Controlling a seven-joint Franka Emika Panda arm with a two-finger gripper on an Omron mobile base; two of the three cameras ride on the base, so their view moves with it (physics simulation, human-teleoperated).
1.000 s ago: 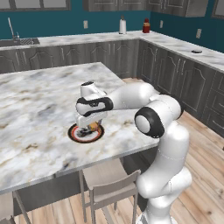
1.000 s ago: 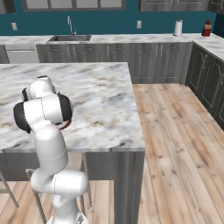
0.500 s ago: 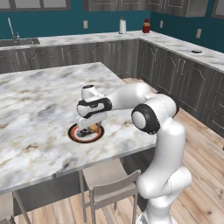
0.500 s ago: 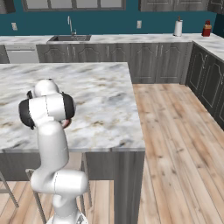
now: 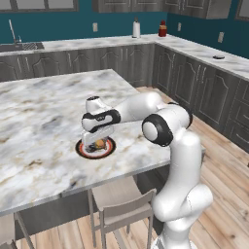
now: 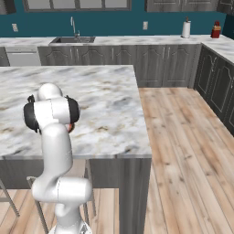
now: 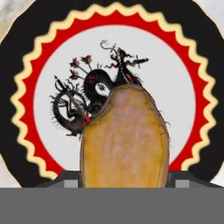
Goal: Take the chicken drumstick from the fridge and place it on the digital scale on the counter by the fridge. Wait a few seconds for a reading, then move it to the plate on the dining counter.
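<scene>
The tool (image 5: 97,144) hangs low over the plate (image 5: 83,151) near the counter's (image 5: 44,121) front edge, its fingers apparently clamped on the drumstick (image 7: 124,140), though the tips are mostly hidden. The drumstick sits just above the plate's light, patterned centre, inside the red and yellow ring.

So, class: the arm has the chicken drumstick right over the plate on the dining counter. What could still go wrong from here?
Two risks, both judgement calls. The chicken drumstick sits between the gripper fingers, low over the plate; whether it rests on the plate cannot be told, so an early release might let it roll. Also, the plate lies near the dining counter front edge, so a nudge as the arm leaves could push it outward.
</scene>
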